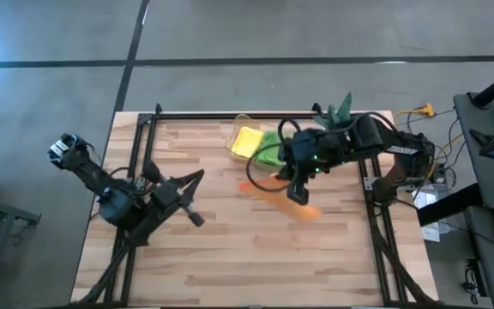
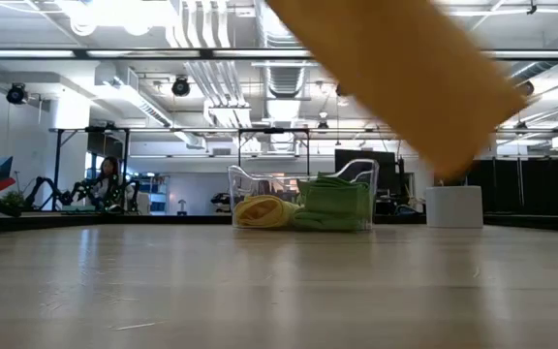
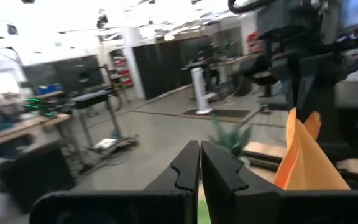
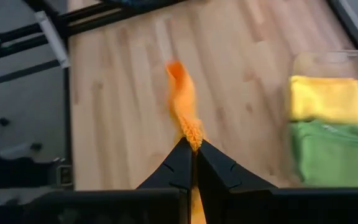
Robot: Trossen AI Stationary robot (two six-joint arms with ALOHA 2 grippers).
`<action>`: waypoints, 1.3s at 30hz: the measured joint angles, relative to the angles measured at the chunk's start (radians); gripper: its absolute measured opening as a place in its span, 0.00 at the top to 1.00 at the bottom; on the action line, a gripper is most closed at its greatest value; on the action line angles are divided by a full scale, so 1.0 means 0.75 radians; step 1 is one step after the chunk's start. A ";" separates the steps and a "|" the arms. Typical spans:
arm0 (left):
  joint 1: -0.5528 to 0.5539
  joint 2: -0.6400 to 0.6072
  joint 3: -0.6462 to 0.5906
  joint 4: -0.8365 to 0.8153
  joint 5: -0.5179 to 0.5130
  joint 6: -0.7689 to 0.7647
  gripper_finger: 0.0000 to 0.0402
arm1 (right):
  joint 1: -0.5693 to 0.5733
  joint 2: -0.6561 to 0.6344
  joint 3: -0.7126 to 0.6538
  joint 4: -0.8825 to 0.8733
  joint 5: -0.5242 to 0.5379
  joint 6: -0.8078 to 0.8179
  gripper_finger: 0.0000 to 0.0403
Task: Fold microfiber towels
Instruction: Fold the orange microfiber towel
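orange towel (image 2: 405,78) blurred, cut off at top edge; green towels (image 1: 270,152) partly hidden by arm

i'm looking into a big industrial lab: exposed ceiling ducts (image 2: 211,68), workbenches (image 3: 36,121), a person (image 2: 108,179) working.

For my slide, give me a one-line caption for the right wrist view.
Right gripper shut on the orange microfiber towel, hanging above the wooden table; folded yellow towel and green towel beside.

Right gripper (image 4: 192,154) hangs over the table's (image 1: 230,249) middle, a towel (image 4: 184,106) pinched and dangling off the wood. Behind it, a bin (image 2: 303,199) holds two towels side by side (image 4: 325,98) (image 4: 333,152). Left gripper (image 1: 197,177) sits left, plant (image 1: 340,110) far right.
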State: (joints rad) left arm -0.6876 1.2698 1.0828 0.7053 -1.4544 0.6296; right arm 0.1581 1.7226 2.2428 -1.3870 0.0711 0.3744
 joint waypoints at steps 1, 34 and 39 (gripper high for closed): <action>-0.015 -0.015 -0.007 -0.037 0.005 -0.045 1.00 | 0.018 0.000 -0.001 0.003 0.000 0.013 0.98; 0.316 0.072 0.041 -1.129 1.169 -0.883 0.30 | -0.050 0.001 -0.016 0.052 0.011 0.375 0.98; 0.338 0.172 0.043 -0.996 0.948 -0.758 0.29 | -0.090 0.001 -0.014 0.053 0.010 0.406 0.98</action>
State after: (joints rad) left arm -0.4340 1.3987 1.1147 -0.0415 -0.7436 0.0610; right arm 0.0907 1.7233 2.2322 -1.3469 0.0790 0.6790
